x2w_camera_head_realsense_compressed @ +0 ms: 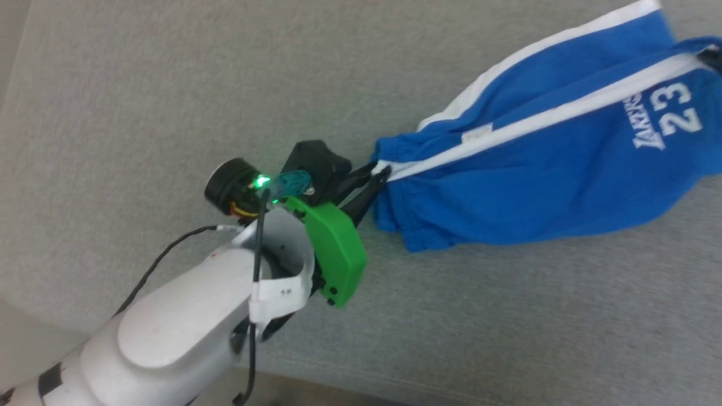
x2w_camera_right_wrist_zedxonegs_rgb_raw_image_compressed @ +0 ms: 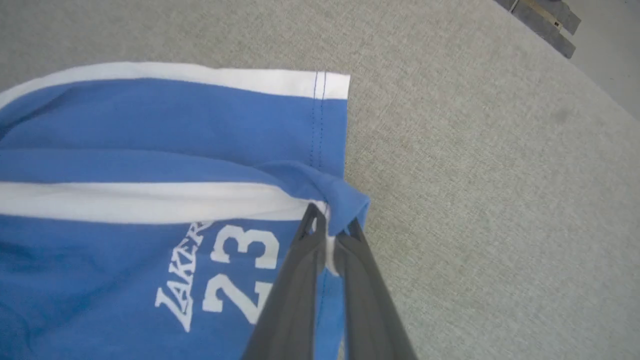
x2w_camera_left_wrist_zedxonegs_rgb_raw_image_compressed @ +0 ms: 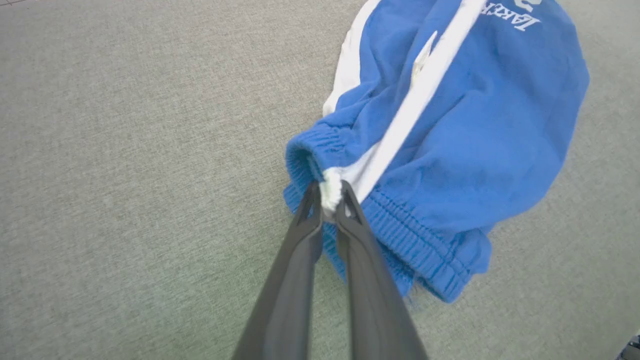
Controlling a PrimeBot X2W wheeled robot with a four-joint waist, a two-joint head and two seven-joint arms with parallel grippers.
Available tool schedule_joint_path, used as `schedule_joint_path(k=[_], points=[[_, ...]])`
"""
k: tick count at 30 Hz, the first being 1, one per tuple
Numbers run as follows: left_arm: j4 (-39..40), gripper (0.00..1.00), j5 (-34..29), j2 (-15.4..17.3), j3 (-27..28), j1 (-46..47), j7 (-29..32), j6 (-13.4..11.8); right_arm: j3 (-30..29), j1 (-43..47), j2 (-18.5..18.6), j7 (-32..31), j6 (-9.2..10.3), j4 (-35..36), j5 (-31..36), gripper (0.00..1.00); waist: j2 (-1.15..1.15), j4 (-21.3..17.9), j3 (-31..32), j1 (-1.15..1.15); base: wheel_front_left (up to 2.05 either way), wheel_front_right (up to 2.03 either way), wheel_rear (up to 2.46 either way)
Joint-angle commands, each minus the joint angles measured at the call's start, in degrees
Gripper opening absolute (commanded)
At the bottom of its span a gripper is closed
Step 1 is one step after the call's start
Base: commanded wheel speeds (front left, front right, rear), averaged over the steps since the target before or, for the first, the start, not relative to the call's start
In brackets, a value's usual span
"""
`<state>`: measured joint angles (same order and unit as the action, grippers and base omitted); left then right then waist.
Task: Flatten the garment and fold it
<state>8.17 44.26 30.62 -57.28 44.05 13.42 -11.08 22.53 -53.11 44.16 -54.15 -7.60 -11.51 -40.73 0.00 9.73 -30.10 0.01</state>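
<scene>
The garment (x2w_camera_head_realsense_compressed: 541, 169), bright blue shorts with white side stripes and a white "23" print, lies stretched across the grey cloth surface. My left gripper (x2w_camera_head_realsense_compressed: 381, 173) is shut on the garment's gathered waistband at the white stripe; in the left wrist view the left gripper (x2w_camera_left_wrist_zedxonegs_rgb_raw_image_compressed: 329, 196) pinches that white stripe end of the garment (x2w_camera_left_wrist_zedxonegs_rgb_raw_image_compressed: 475, 130). At the head view's right edge a dark bit of my right gripper (x2w_camera_head_realsense_compressed: 709, 56) shows at the leg hem. In the right wrist view the right gripper (x2w_camera_right_wrist_zedxonegs_rgb_raw_image_compressed: 331, 232) is shut on the hem corner of the garment (x2w_camera_right_wrist_zedxonegs_rgb_raw_image_compressed: 125, 270), beside the "23".
A grey woven surface (x2w_camera_head_realsense_compressed: 169, 84) lies under everything. Its near edge (x2w_camera_head_realsense_compressed: 316, 383) runs along the head view's bottom left. In the right wrist view, the surface's far edge and dark strips on the floor (x2w_camera_right_wrist_zedxonegs_rgb_raw_image_compressed: 545, 22) show at the top right.
</scene>
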Motion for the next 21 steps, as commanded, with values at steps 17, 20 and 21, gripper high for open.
schedule_joint_path(k=[17, 20, 21], points=[[-4.29, 1.00, -0.69, -3.13, 0.88, 1.72, -3.60, -0.20, 7.31, -7.82, -2.64, 11.30, 0.11, -14.25, 1.90, 1.00, 0.00, 3.85, -1.42, -0.01, 0.00, 0.00, 0.00], [-5.65, 1.00, -0.38, -2.96, 1.14, 0.97, -4.31, -0.49, 8.62, -7.25, -3.30, 14.49, 0.11, -15.47, 0.73, 1.00, 0.00, 2.97, 1.15, -0.01, 0.00, 0.00, 0.00], [-5.99, 1.00, -0.29, -2.82, 1.31, 0.72, -4.59, -0.64, 9.03, -7.04, -3.40, 15.59, 0.11, -15.64, 0.32, 1.00, 0.00, 2.68, 1.98, -0.01, 0.00, 0.00, 0.00]])
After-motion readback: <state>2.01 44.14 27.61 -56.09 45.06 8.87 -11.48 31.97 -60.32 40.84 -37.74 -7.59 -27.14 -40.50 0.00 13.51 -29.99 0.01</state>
